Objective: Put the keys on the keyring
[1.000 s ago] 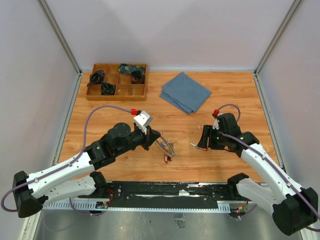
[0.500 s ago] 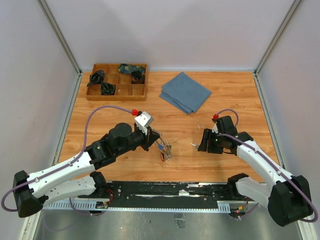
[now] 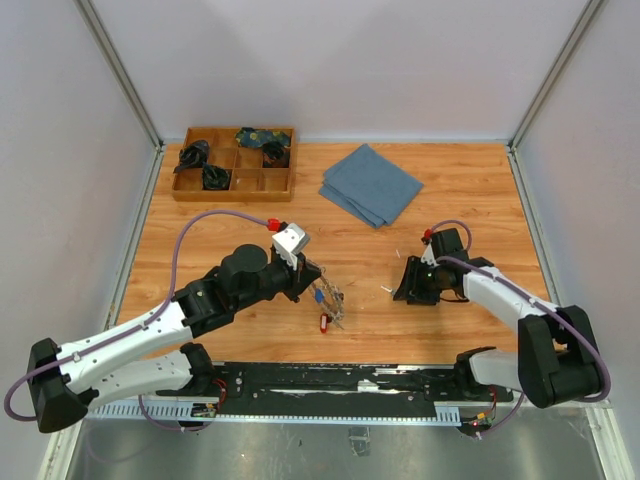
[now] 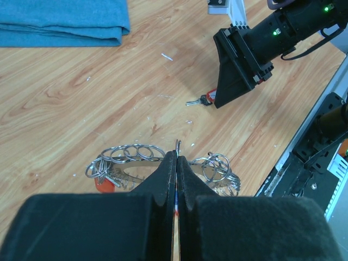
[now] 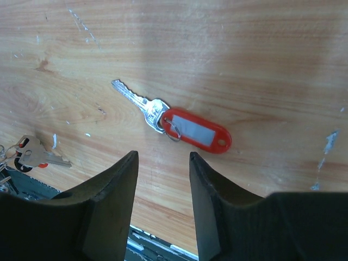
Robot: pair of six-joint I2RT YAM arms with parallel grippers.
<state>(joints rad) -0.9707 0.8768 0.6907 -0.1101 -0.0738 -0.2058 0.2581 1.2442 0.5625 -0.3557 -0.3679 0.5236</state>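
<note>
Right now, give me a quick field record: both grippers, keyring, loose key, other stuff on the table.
left gripper: shut, pinching the wire of the keyring
right gripper: open, nothing between the fingers
key: red tag, lying flat on the table, just beyond the right fingertips, untouched
key on keyring: not yet
cloth: blue, folded, far side
tray: wooden, far left, dark items inside
</note>
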